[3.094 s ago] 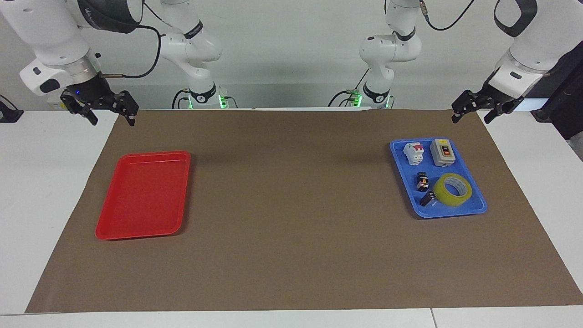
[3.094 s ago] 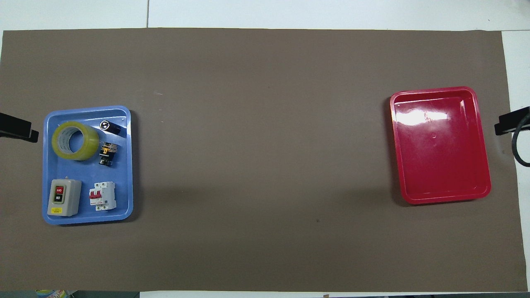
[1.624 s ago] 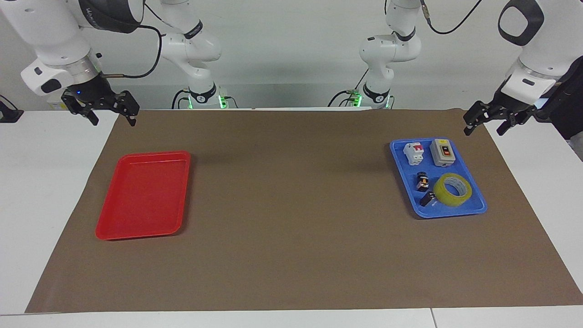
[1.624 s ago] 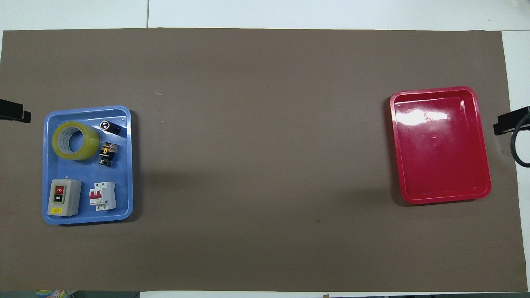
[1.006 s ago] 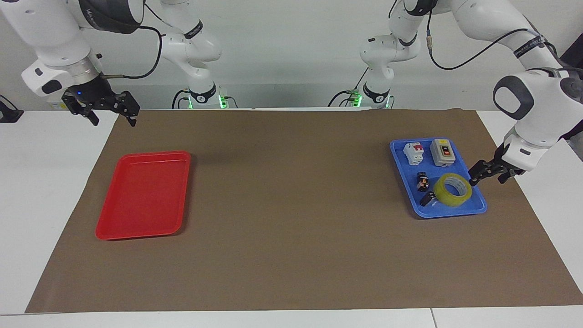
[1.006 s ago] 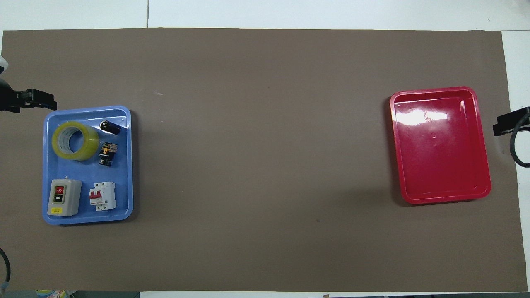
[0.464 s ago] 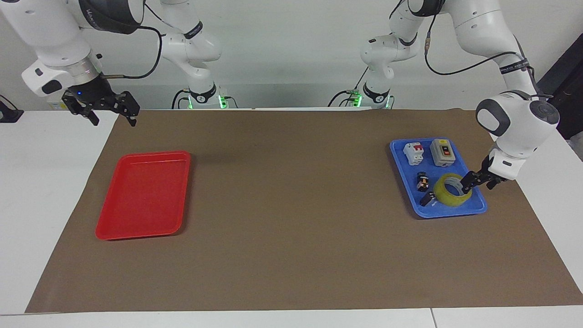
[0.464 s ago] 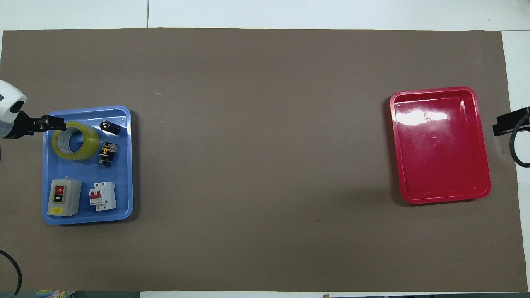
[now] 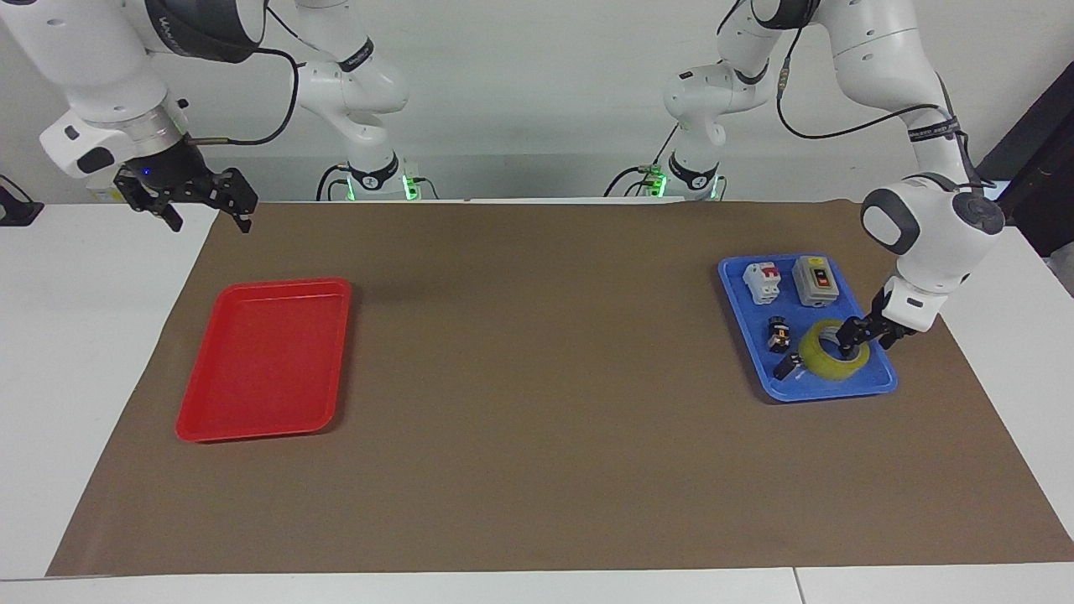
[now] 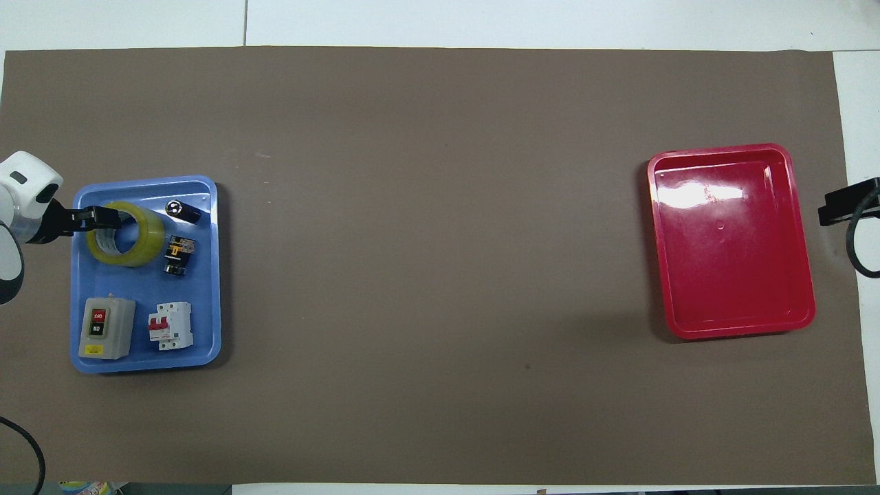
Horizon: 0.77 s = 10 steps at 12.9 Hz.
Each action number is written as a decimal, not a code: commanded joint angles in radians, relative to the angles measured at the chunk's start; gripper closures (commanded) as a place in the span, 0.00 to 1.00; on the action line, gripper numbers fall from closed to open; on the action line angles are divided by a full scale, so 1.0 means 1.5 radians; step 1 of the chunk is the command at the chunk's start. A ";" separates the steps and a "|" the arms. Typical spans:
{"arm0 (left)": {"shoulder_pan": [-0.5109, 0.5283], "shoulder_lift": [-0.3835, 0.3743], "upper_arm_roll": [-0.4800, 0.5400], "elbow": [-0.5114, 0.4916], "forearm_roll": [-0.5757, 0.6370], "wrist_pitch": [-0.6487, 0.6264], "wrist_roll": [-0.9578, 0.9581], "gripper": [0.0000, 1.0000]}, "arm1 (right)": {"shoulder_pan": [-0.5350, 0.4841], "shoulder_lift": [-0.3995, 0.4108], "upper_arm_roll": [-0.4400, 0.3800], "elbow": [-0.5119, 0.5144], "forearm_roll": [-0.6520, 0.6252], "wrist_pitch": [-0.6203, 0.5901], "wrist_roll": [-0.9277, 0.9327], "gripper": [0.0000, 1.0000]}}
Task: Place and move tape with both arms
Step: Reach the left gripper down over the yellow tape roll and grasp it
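Observation:
The tape [image 9: 826, 363] [image 10: 142, 242], a yellow roll with a white core, lies flat in the blue tray [image 9: 839, 393] [image 10: 206, 275], in the corner farthest from the robots. My left gripper [image 9: 864, 339] [image 10: 103, 217] is down at the roll, open, with its fingers astride the roll's wall on the side toward the left arm's end of the table. One finger reaches into the hole. My right gripper [image 9: 205, 205] [image 10: 849, 203] hangs open over the mat's corner beside the red tray [image 9: 260, 361] [image 10: 732, 240], waiting.
The blue tray also holds a grey switch box [image 9: 815, 279] [image 10: 104, 328], a white circuit breaker [image 9: 762, 281] [image 10: 169, 325] and two small black parts [image 9: 779, 332] [image 10: 177, 255] close beside the tape. A brown mat [image 9: 537, 377] covers the table between the trays.
The left arm has swung from the table's edge down to the blue tray and set its fingers over the tape's wall. Its jaws have narrowed slightly. The right arm has not moved.

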 commanded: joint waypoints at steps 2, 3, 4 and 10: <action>0.004 -0.020 -0.004 -0.044 0.015 0.028 -0.002 0.13 | -0.006 -0.012 0.002 -0.016 0.012 0.004 -0.004 0.00; 0.004 -0.022 -0.004 -0.048 0.015 0.028 -0.002 0.16 | -0.006 -0.012 0.002 -0.016 0.012 0.004 -0.004 0.00; 0.004 -0.022 -0.004 -0.051 0.015 0.027 -0.002 0.20 | -0.006 -0.012 0.002 -0.016 0.012 0.004 -0.004 0.00; 0.005 -0.025 -0.003 -0.051 0.015 0.013 0.006 1.00 | -0.007 -0.012 0.002 -0.016 0.012 0.004 -0.004 0.00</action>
